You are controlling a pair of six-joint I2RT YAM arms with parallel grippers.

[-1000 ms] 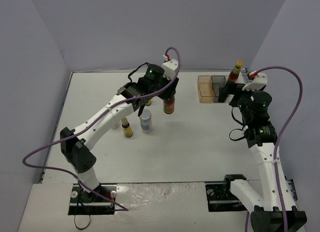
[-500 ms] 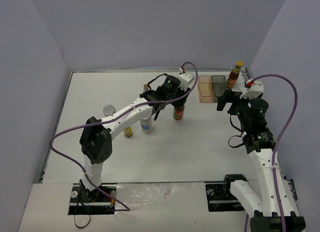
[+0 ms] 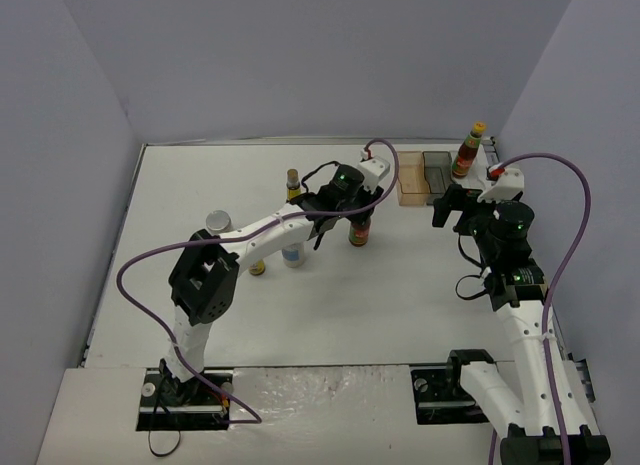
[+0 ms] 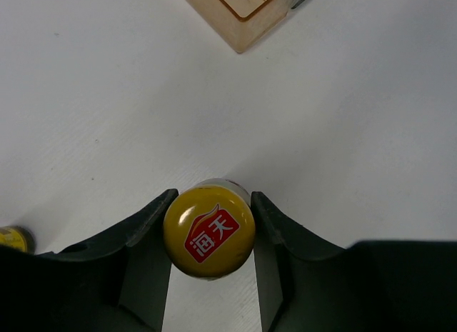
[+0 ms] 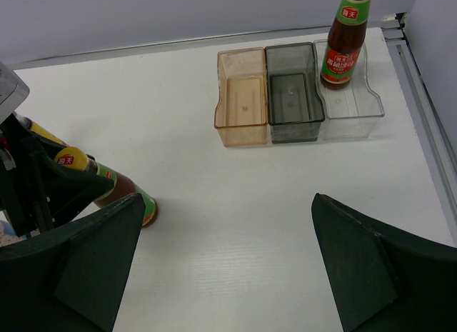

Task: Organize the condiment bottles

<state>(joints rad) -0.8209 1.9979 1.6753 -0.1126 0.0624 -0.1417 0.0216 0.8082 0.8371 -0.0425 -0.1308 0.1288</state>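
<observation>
My left gripper (image 4: 213,196) is shut on the yellow cap of a dark red bottle (image 3: 360,231), left of the tray. In the right wrist view that bottle (image 5: 123,192) leans, its base low by the table. A second dark red bottle (image 5: 343,49) stands in the clear compartment. Two tiny yellow-labelled bottles (image 3: 293,184) (image 3: 257,268) and two shakers (image 3: 218,222) (image 3: 292,253) stand on the left half of the table. My right gripper (image 5: 228,200) hangs open over bare table in front of the tray, holding nothing.
The compartment tray at the back right has an orange bin (image 5: 241,96), a grey bin (image 5: 293,89) and a clear bin (image 5: 357,107). A rail (image 5: 421,111) runs along the table's right edge. Walls close the left, back and right.
My left arm has carried the dark red bottle rightward, away from the other bottles and toward the orange bin. The right gripper has drawn back slightly and stays open.
</observation>
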